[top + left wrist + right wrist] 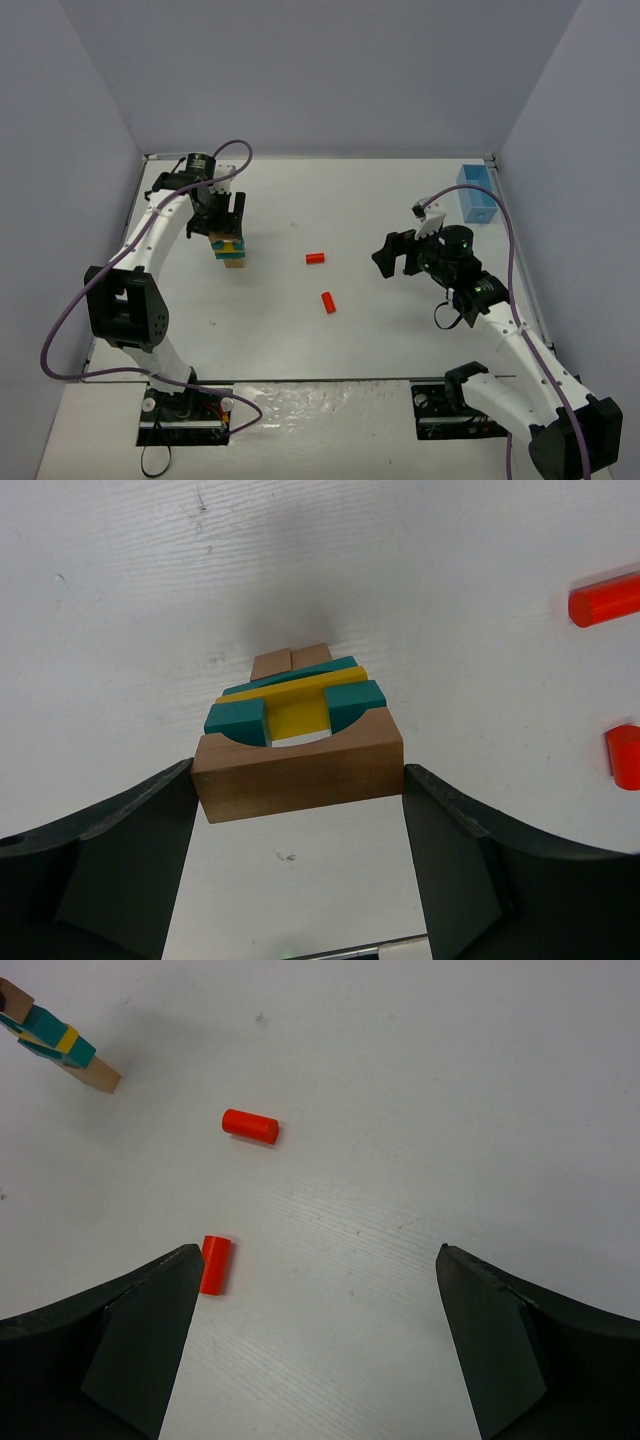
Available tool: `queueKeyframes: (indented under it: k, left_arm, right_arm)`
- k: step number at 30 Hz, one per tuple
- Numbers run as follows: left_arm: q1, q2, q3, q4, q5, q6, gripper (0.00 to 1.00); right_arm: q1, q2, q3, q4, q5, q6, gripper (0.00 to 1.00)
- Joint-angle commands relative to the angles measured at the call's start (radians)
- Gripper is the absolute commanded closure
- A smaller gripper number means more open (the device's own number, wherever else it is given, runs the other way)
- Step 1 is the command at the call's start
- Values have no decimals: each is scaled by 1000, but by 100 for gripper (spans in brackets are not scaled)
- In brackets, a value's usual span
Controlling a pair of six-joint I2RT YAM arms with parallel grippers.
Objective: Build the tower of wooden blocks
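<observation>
Left arm (pixel 150 238) and right arm (pixel 522 345): white shells, black joints, a purple cable (pixel 236 143) along each. Left end effector (pixel 298 770) and right end effector (pixel 318 1255) have broad matte-black fingers (pixel 100 880).

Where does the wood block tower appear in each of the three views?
Top external: the wood block tower stands left of centre, under the left gripper.
Left wrist: centre, gripped between the fingers.
Right wrist: top-left corner.
Shared landmark: two red cylinders lying beside it.

Tower (pixel 230 251) left; cylinders (pixel 315 258) midway; bin (pixel 477 193) far right.
</observation>
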Motion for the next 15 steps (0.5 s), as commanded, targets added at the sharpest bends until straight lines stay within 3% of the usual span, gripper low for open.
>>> queueKeyframes:
  k: [1, 7, 10, 15]
  left_arm:
    - [6, -6, 49, 26, 13, -12, 99]
    - [6, -6, 49, 25, 8, -12, 98]
    - [6, -4, 48, 25, 13, -9, 91]
    - [7, -6, 50, 25, 12, -11, 90]
  right_arm:
    - [-1, 7, 33, 63, -6, -4, 0]
    - [-1, 8, 32, 63, -7, -5, 0]
    - [-1, 11, 33, 63, -12, -5, 0]
    - [-1, 8, 31, 64, -12, -3, 0]
